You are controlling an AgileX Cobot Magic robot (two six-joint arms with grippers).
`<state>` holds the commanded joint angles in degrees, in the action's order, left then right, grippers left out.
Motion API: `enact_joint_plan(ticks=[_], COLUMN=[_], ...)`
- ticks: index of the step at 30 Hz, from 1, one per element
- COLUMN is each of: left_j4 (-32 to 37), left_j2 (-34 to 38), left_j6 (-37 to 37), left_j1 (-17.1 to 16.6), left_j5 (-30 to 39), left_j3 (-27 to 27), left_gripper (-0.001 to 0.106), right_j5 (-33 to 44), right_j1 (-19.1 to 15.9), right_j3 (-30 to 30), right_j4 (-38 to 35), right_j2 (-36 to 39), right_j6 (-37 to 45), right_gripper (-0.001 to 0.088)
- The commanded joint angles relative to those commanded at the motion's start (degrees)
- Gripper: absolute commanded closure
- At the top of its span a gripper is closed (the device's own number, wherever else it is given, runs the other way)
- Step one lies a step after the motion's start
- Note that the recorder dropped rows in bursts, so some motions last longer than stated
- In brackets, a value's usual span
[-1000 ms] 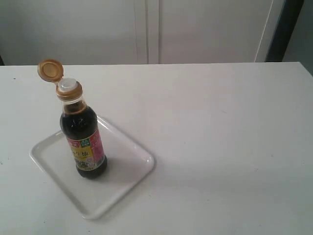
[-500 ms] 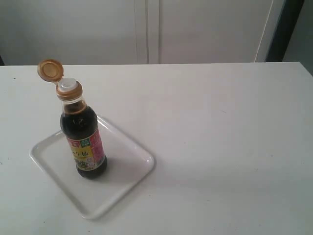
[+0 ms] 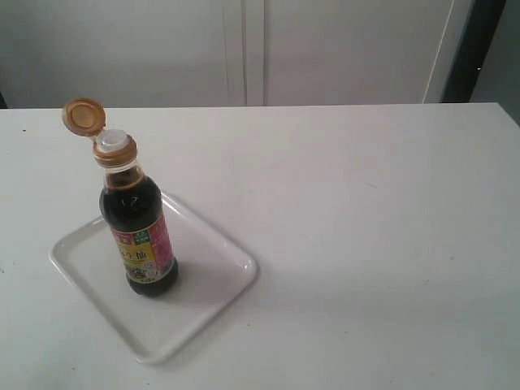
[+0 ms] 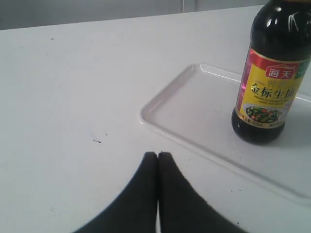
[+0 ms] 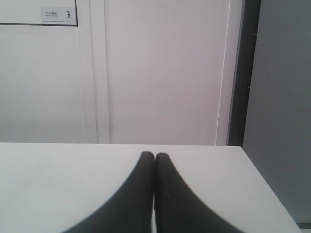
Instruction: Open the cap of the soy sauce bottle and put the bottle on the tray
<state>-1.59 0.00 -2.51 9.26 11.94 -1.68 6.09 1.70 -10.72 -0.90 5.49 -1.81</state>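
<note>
Left side of desk (image 3: 366,244): white tray (image 3: 89,301) w/ low rim, set at an angle, near the front-left. Bottle (image 3: 140,227) stands upright on the tray, roughly mid-tray, dark liquid filling most of the body, pink/yellow/green label facing front. Cap (image 3: 84,116) flipped up and back on its hinge, tilted to the left of the neck, white spout (image 3: 114,141) exposed.

Left pincer (image 4: 158,156): seen only in the wrist view, both black fingers pressed together tip to tip, no gap, holding nothing. It hangs over bare desk just short of the tray's rim (image 4: 165,94), not touching tray or bottle (image 4: 269,82); bottle is well apart from it.

Right pincer (image 5: 154,156): also pressed together, nothing between the fingers, touching nothing. It sits over bare desk toward the right, pointing at the far edge & the white wall panels (image 5: 160,68) behind.

Neither arm shows in the exterior view.
</note>
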Motion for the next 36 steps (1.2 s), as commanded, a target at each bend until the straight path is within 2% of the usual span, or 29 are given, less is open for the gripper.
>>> enact_joint_plan(ticks=[4,36], left_j4=[0.0,0.0], left_j2=[0.0,0.0], left_j6=[0.0,0.0], left_j1=[0.0,0.0], left_j5=[-0.6,-0.1], left_j3=[1.7,1.7], left_gripper=[0.105,0.105], right_j5=[0.0,0.1], right_j1=[0.0,0.0], right_j3=[0.0,0.0], right_j4=[0.0,0.2], right_j2=[0.0,0.0], right_j6=[0.0,0.0], right_gripper=[0.0868,0.0868])
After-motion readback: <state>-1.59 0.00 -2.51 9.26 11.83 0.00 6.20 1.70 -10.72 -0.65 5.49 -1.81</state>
